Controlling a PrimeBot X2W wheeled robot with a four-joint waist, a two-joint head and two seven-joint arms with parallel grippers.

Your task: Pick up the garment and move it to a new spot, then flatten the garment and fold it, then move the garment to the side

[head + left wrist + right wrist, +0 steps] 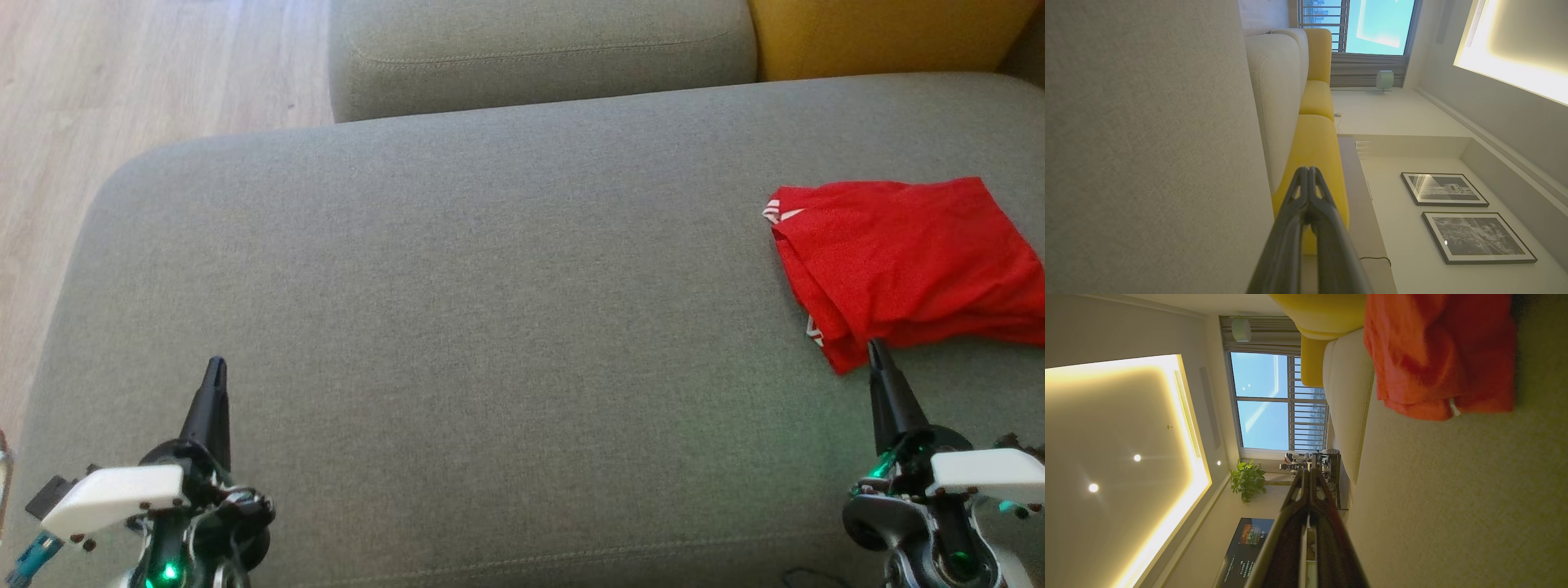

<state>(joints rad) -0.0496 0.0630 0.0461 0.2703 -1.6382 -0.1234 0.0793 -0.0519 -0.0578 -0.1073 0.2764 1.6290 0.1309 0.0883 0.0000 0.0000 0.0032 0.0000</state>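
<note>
The garment [906,265] is red cloth with a little white trim, lying bunched at the right edge of the grey sofa seat [490,310]. It also shows in the right wrist view as an orange-red heap [1437,355] at the top right. My right gripper [878,349] is shut and empty, its tip just at the garment's near corner. In its own view the right gripper [1309,473] has its fingers pressed together. My left gripper [216,365] is shut and empty at the lower left, far from the garment. The left gripper [1307,171] points along the seat.
A second grey cushion [539,49] and a yellow cushion [882,37] lie behind the seat. Wooden floor [122,82] runs along the left. Wrist views show a window [1274,400], a plant [1247,479] and framed pictures [1478,237] on a wall.
</note>
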